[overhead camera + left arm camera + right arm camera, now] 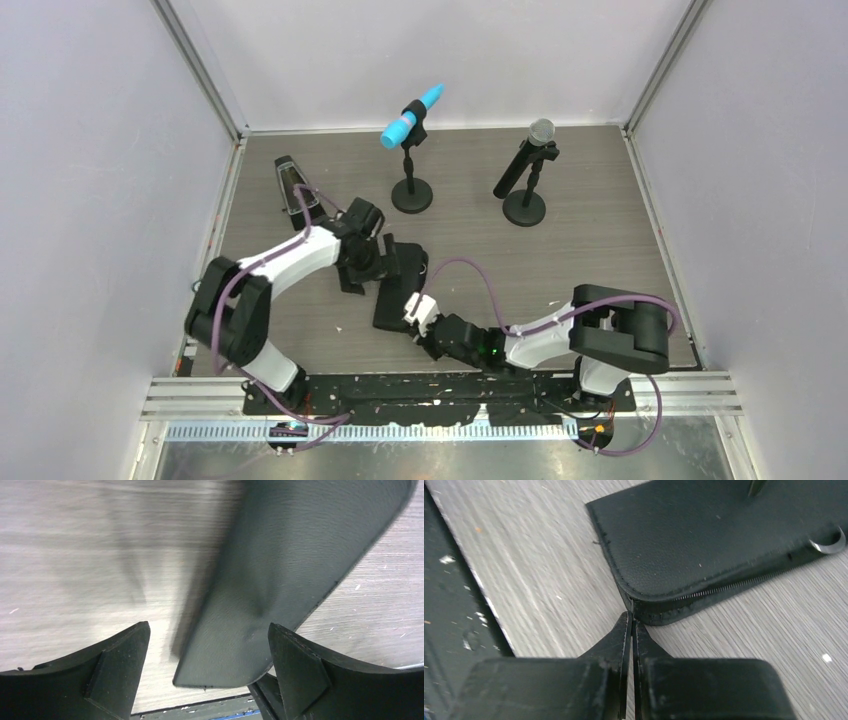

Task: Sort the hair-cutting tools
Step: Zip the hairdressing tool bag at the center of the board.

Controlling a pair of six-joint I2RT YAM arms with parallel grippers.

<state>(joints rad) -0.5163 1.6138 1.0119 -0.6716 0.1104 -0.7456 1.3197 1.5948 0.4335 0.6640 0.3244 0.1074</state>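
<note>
The black zip case (393, 305) lies on the table between the two arms. No scissors, clips or comb show plainly. A silver curved piece (831, 546) sticks out at the case's (704, 535) zip edge; I cannot tell what it is. My left gripper (372, 262) is open over the case's left edge. In the left wrist view its jaws (207, 627) stand wide on either side of that edge. My right gripper (418, 312) is shut, with its tips (631, 616) against the case's near corner where the zip ends. I cannot tell whether it pinches anything.
A black pyramid metronome (292, 185) stands at the back left. A blue microphone (412, 115) and a black microphone (525, 165) stand on round-based stands at the back. The metal rail (440, 395) runs along the near table edge.
</note>
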